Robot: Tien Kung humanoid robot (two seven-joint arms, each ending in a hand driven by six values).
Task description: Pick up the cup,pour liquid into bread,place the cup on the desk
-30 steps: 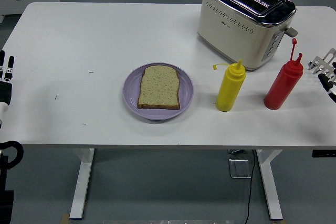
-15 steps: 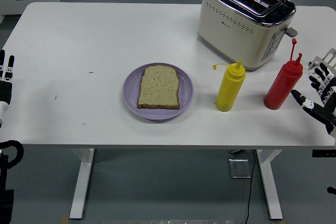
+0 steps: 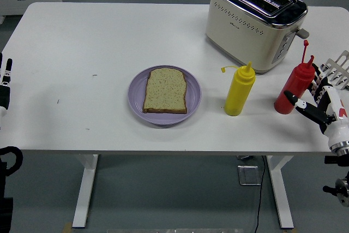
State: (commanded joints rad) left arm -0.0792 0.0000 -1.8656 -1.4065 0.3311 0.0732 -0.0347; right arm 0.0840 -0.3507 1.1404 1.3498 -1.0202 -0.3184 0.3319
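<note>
Nothing legible anywhere in this shot. The toaster (image 3: pixel 255 21) carries a small dark mark on its cream side, low near the left end, but it's far too tiny and blurred to make out. The yellow squeeze bottle (image 3: pixel 239 90) and the red squeeze bottle (image 3: pixel 294 87) show plain sides, no labels. The purple plate (image 3: pixel 164 95) and the white table (image 3: pixel 98 47) bear no print either.

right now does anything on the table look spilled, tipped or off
Nothing stands out. The bread lies flat on the purple plate, and the yellow bottle and red bottle stand upright, both caps flipped open. No spill shows. The right robot hand is open beside the red bottle.
</note>
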